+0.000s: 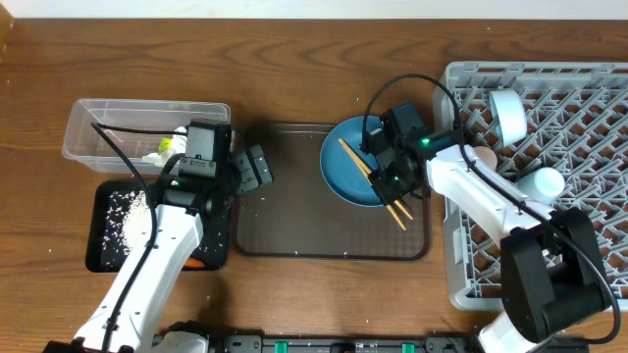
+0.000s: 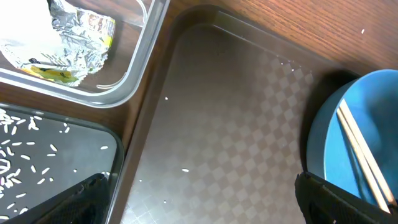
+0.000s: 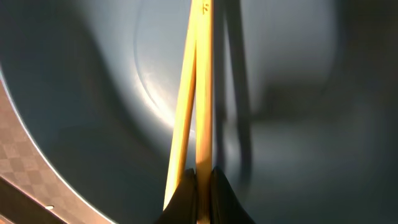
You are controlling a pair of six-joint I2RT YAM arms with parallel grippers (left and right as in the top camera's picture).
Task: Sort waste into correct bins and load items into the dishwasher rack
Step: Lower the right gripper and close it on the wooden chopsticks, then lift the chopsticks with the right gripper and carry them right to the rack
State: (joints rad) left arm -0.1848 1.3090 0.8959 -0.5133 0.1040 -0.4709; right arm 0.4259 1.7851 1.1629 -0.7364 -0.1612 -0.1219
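Observation:
The blue plate point(image 1: 345, 181) lies at the right end of the brown tray, with the wooden chopsticks point(image 1: 353, 157) across it. My right gripper point(image 1: 386, 178) is shut on one of the chopsticks point(image 3: 196, 81) over the plate point(image 3: 81, 93). My left gripper point(image 1: 257, 169) is open and empty above the brown tray's left part, near the clear tub point(image 1: 98, 123). The tub holds the yellow-green wrapper point(image 2: 74, 37). The black tray point(image 1: 103, 250) holds rice grains point(image 2: 18, 155). An orange bit, the carrot point(image 1: 196, 263), shows at its front right corner. I cannot make out the tissue.
The grey dishwasher rack point(image 1: 589, 118) fills the right side. In it are a light blue cup point(image 1: 507, 116), a pink cup point(image 1: 485, 155) and a white bowl point(image 1: 545, 181). The brown tray point(image 1: 294, 216) has a few stray rice grains point(image 2: 185, 170).

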